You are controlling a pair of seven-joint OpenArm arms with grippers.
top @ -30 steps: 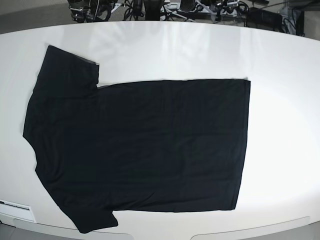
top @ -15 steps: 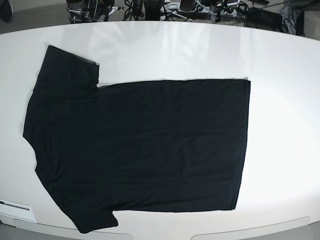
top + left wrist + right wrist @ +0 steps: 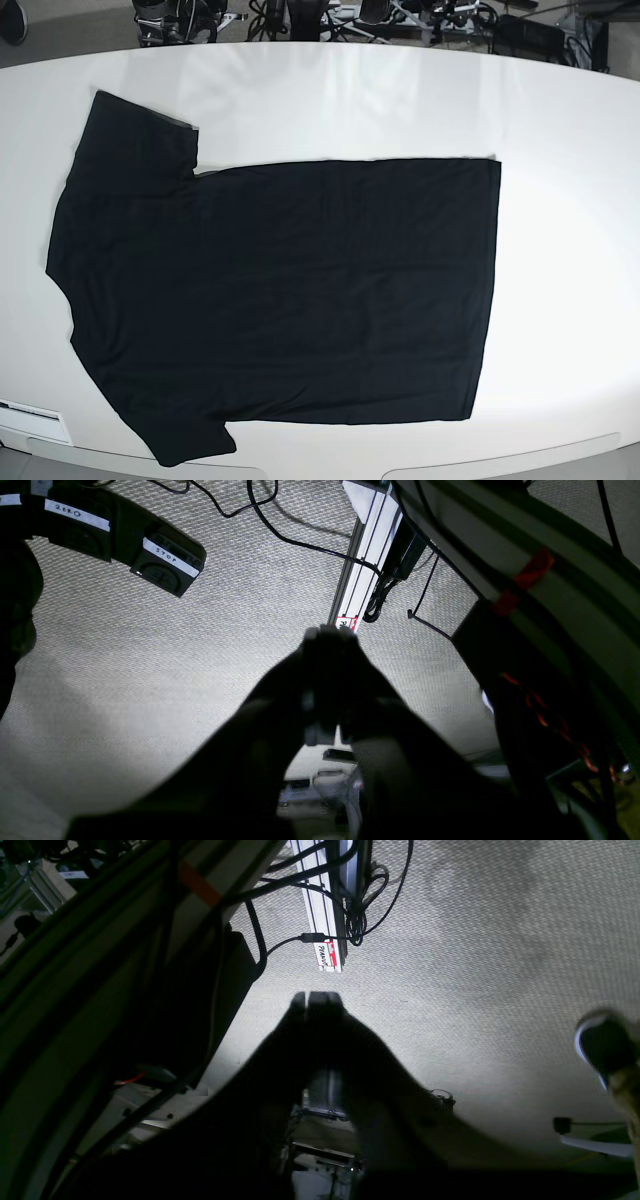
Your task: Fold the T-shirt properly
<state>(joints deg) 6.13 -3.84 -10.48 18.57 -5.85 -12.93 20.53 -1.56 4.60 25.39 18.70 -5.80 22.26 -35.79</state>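
Base view: T-shirt (image 3: 280,300) lies flat, spread on white table (image 3: 560,250), sleeves at view's left, hem at view's right; no gripper near it. Left wrist view: left gripper (image 3: 327,632) points at grey carpet (image 3: 150,655), jaws pressed together, holding nothing. Beyond tips, aluminium rail (image 3: 362,565) with red-white sticker, text unreadable. Up-left of jaws, black device (image 3: 165,565) with white labels "STOP" and "ZERO". Right wrist view: right gripper (image 3: 317,997) jaws together, empty. Just past tips, rail sticker (image 3: 327,954) reads "PEANUT".
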